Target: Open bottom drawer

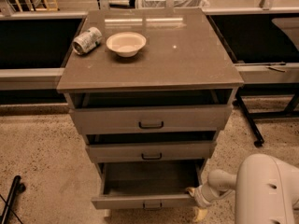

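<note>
The bottom drawer point(140, 201) of the grey-brown cabinet is pulled well out, its empty inside showing and its small dark handle point(152, 205) at the centre of the slim front. My gripper point(195, 201) is at the right end of that drawer front, low near the floor, reaching in from the white arm point(266, 190) at the lower right. The middle drawer point(151, 150) and the top drawer point(150, 118) stand slightly out.
A lying can point(87, 40) and a white bowl point(125, 43) sit on the cabinet top point(177, 55). Dark benches flank the cabinet, with a black stand leg point(247, 120) at the right and a black object point(10, 202) on the floor at the lower left.
</note>
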Controlling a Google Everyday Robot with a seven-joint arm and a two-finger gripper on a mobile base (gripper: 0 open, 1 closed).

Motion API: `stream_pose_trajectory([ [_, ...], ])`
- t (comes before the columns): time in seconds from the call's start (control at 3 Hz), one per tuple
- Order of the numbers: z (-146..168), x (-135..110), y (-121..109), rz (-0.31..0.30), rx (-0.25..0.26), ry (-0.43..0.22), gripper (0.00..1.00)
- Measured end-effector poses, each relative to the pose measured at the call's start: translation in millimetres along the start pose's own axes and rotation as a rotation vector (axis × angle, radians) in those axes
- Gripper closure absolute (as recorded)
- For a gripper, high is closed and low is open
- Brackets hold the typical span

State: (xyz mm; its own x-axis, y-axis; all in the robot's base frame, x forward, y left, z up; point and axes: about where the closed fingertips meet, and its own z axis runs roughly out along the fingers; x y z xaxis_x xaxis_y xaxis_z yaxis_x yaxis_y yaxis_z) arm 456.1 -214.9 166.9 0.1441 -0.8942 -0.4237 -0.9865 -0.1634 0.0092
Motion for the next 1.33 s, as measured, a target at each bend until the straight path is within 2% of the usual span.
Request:
stream_pose_trajectory([
  [0.33,0.0,0.0,0.0,0.000,0.000,0.000,0.49],
  [0.67,0.0,0.0,0.0,0.000,0.000,0.000,0.80],
  [1.0,0.1,0.0,0.1,0.000,0.000,0.000,0.91],
  [1.33,0.1,0.0,0.1,0.000,0.000,0.000,0.73],
])
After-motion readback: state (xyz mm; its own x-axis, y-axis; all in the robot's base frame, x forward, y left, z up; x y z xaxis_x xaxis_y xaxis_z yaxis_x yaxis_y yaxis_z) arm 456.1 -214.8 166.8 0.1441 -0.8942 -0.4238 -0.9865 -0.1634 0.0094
